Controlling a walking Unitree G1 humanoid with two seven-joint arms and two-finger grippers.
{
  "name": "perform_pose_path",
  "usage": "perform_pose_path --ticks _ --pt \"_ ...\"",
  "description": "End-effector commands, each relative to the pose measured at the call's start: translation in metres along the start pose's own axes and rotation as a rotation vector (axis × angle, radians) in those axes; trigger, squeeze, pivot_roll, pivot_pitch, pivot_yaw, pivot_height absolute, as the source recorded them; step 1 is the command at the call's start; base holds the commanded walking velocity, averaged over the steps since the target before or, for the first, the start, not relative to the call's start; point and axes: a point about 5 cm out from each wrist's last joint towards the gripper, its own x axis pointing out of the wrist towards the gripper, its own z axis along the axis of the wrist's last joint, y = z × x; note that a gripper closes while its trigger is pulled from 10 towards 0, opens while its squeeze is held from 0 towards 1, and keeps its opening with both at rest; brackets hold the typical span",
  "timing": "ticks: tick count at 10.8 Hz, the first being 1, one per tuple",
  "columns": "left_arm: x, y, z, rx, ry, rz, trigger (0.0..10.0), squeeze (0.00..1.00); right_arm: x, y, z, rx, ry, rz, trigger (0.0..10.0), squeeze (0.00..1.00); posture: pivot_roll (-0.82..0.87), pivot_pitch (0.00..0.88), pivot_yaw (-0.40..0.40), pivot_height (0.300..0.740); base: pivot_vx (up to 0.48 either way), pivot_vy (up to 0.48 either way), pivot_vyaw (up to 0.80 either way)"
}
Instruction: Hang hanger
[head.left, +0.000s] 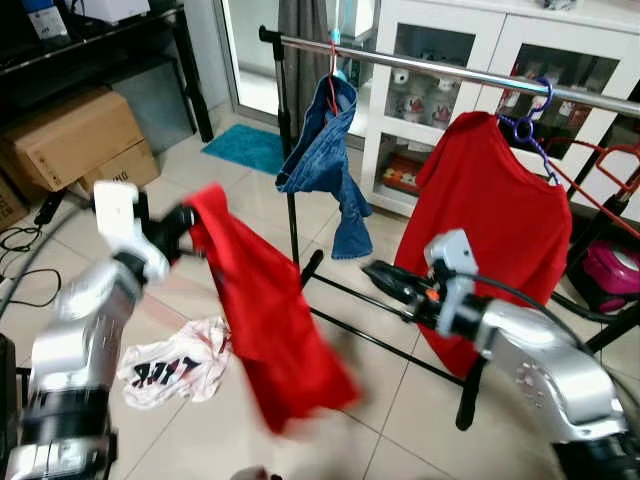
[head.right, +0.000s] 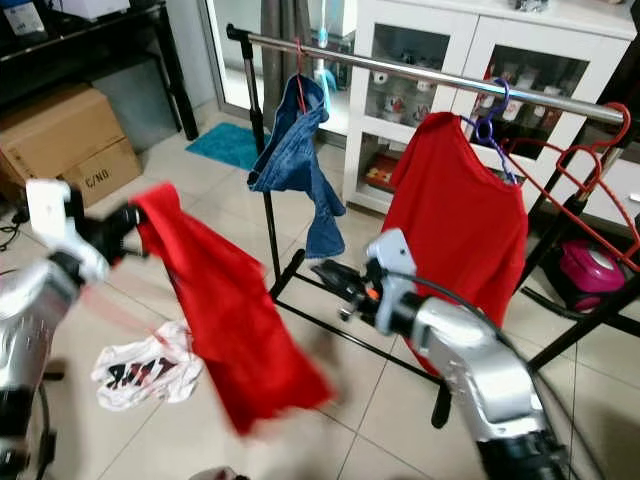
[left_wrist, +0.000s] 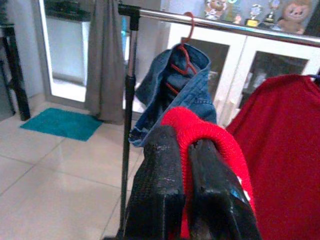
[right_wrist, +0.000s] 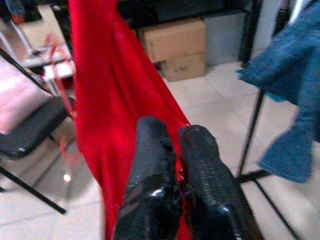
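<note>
Tiled floor (head.left: 200, 210); left end effector (head.left: 180, 225) grips limp red garment (head.left: 265, 320).

Bright daylight, motion blur, soft focus

1. A cardboard box (head.right: 60, 150) against the wall carries black print on its side reading "C/NO".
2. The white garment (head.right: 140, 370) on the floor has bold black lettering, not legible.

Left claw (head.left: 185, 222) raised at left, fingers pinched together, right claw (head.left: 378, 272) extended forward, fingers closed.
</note>
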Motion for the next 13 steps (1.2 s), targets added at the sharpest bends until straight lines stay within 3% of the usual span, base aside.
perform_pose_path --ticks 1,4,8,10,13 --pt "0.003 0.002 0.007 0.006 -0.014 0.030 0.0 0.00 0.000 0.004 -0.001 -0.021 0.013 0.027 10.0 1.00 -0.06 0.000 0.069 0.740 0.000 0.000 0.00" --pt "0.013 -0.007 0.018 0.048 -0.009 0.070 0.0 0.00 0.003 0.014 -0.008 -0.110 0.095 0.103 10.0 1.00 -0.06 0.000 0.062 0.740 0.000 0.000 0.00" --pt "0.017 -0.008 0.018 0.085 0.025 0.074 0.0 0.00 0.007 0.015 -0.012 -0.142 0.134 0.108 10.0 1.00 -0.06 0.000 0.069 0.740 0.000 0.000 0.00" --pt "0.020 -0.008 0.018 0.100 0.043 0.079 0.0 0.00 0.009 0.014 -0.015 -0.133 0.154 0.090 10.0 1.00 -0.06 0.000 0.069 0.740 0.000 0.000 0.00" --pt "0.033 -0.016 0.029 0.107 0.034 0.079 0.0 0.00 0.036 0.007 -0.022 -0.053 0.217 -0.015 10.0 1.00 -0.06 0.000 0.079 0.740 0.000 0.000 0.00"
